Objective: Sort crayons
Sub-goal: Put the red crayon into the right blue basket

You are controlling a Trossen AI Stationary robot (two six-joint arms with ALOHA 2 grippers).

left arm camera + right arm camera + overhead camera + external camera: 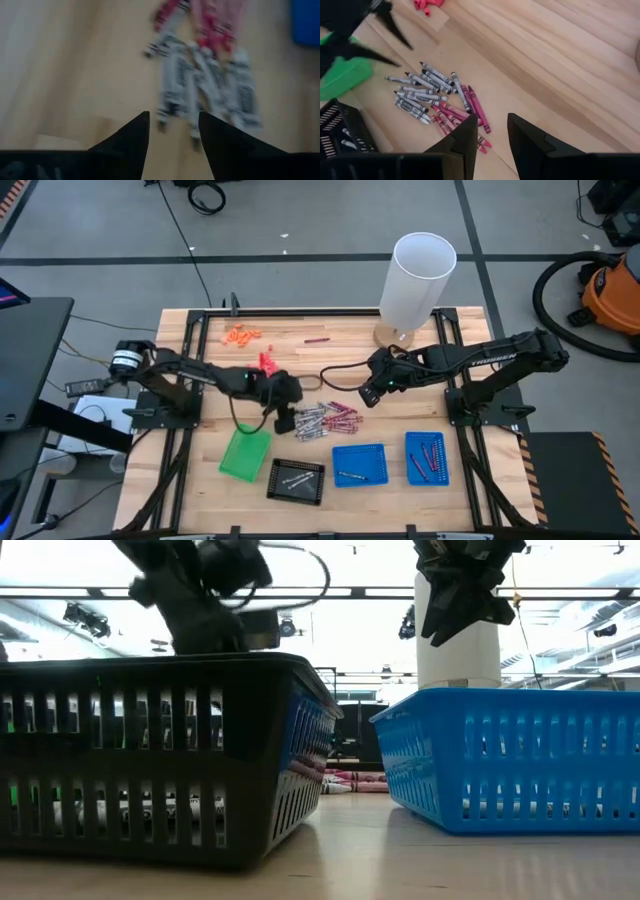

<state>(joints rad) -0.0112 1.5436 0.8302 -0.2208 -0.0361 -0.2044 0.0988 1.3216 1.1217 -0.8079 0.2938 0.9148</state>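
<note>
We see the left arm reach in from the table's left edge, its left gripper (pixel 285 420) low near the table's middle, pointing down, fingers (pixel 131 140) parted. The right arm stretches in from the right edge, its right gripper (pixel 372 395) hanging higher, fingers (pixel 465 142) apart, nothing between them.

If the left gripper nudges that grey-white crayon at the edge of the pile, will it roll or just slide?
The crayons look like thin round sticks lying flat on smooth bare wood, so a sideways nudge would probably roll one. They touch and overlap, so neighbours would likely shift too. They seem stiff and light; the open left gripper above the grey-white ones should lift one easily, though a round stick may twist.
</note>
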